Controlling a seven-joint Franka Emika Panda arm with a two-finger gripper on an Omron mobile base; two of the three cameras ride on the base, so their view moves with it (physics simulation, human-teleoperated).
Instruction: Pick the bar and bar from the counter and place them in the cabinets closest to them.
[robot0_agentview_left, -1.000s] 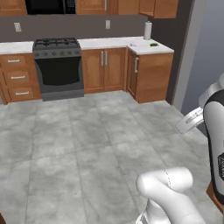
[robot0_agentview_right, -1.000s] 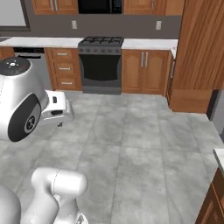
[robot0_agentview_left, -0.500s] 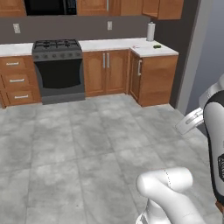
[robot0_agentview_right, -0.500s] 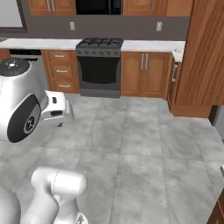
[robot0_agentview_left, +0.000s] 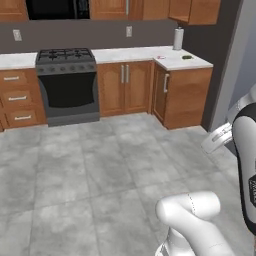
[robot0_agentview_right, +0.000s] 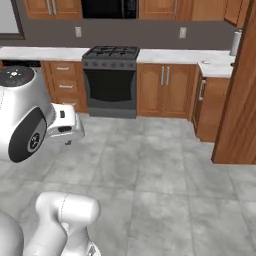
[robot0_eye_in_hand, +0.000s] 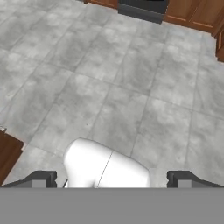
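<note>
The white marble counter (robot0_agentview_left: 150, 54) runs along the far wall and turns at its right end; it also shows in the right base view (robot0_agentview_right: 217, 69). On that corner lies a small pale bar with a reddish patch (robot0_agentview_left: 161, 57) (robot0_agentview_right: 204, 63), too small to read in detail. The other bar is the green thing on the same corner. Brown wall cabinets (robot0_agentview_left: 194, 10) (robot0_agentview_right: 160, 7) hang above the counter. My gripper (robot0_eye_in_hand: 112, 179) is open and holds nothing. It hangs over the grey tile floor, far from the counter.
A black gas stove (robot0_agentview_left: 67, 82) (robot0_agentview_right: 111, 80) stands between wooden base cabinets (robot0_agentview_left: 125, 87). A paper towel roll (robot0_agentview_left: 178, 38) and a green oval thing (robot0_agentview_left: 187, 57) are on the corner counter. A tall wooden panel (robot0_agentview_right: 240, 100) rises at the right. Open tile floor (robot0_agentview_left: 100, 170) lies ahead.
The whole picture has shifted: the base has driven, and the stove and corner counter now look larger and lower. The arm holds the same pose and the gripper stays open.
</note>
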